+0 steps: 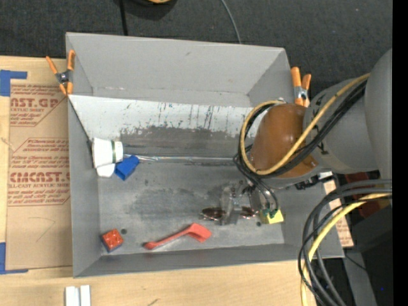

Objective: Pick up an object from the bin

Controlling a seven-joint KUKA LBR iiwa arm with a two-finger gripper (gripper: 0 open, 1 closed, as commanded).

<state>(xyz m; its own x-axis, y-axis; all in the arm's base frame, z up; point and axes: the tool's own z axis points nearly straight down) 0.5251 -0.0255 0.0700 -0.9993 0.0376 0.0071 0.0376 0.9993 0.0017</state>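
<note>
Low in the lower right of the grey metal bin (191,69), the gripper (237,208) sits close to the floor, and whether it is spread or closed cannot be told from here. A small, flat, dark brown thing (213,216) lies just at its left, which looks the likeliest pick. It is too dim to say whether it is gripped or only touched. Being low and flat, it could slide away across the smooth metal, or the gripper could scrape the floor and close on nothing. A small yellow-green block (275,217) lies just beside the gripper on its right, near the bin's right wall. It might be nudged, or caught along with the dark piece. Left of these, along the lower edge, lies a long red plastic tool (175,238) with a flat head; a sideways sweep could push it. The small orange-red cube (111,240) at lower left, and the blue plastic block (127,167) touching the white round cap (105,155) at the left wall, lie well apart and look safe.
</note>
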